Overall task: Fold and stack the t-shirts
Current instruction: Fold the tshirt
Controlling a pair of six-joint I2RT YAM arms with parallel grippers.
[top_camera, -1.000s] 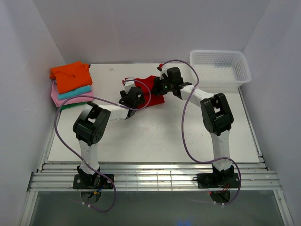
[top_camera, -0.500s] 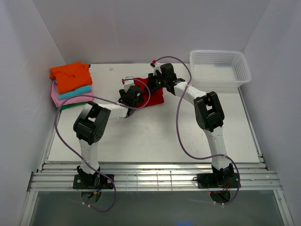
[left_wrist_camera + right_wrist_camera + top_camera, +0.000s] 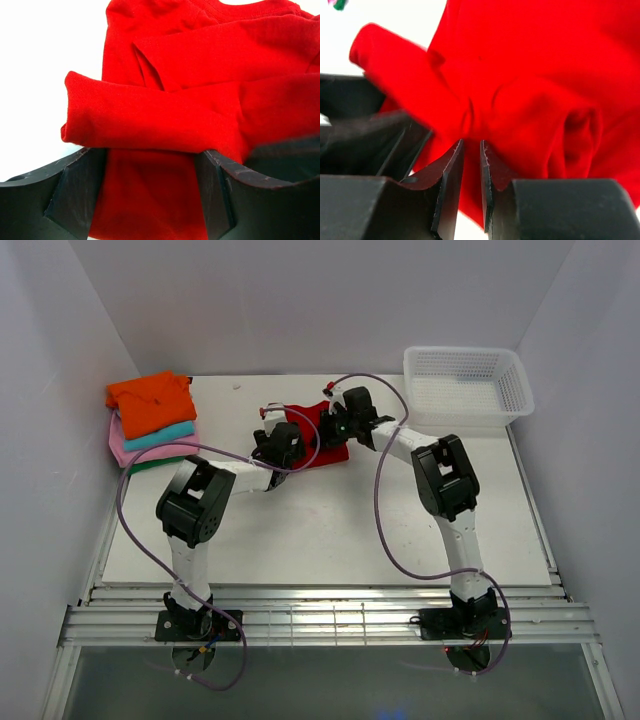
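1. Two tools are at the red t-shirt (image 3: 200, 75). The right tool (image 3: 471, 150) has slid left and squeezed almost closed, and it seems to pinch the cloth.
2. The left tool (image 3: 147, 172) stays wide open around a fold.
3. The shirt lies mid-way on the bench (image 3: 330, 530), so a fold looks near.
4. No words can be read.

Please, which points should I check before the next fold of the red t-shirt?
1. The left pincer is open over the red t-shirt: ok.
2. The right pincer really grips cloth: cannot tell; jaws nearly closed.
3. The red t-shirt lies flat: not ok, it is bunched.
4. The folded stack is apart from both arms: ok.
5. The basket is apart from the shirt: ok.
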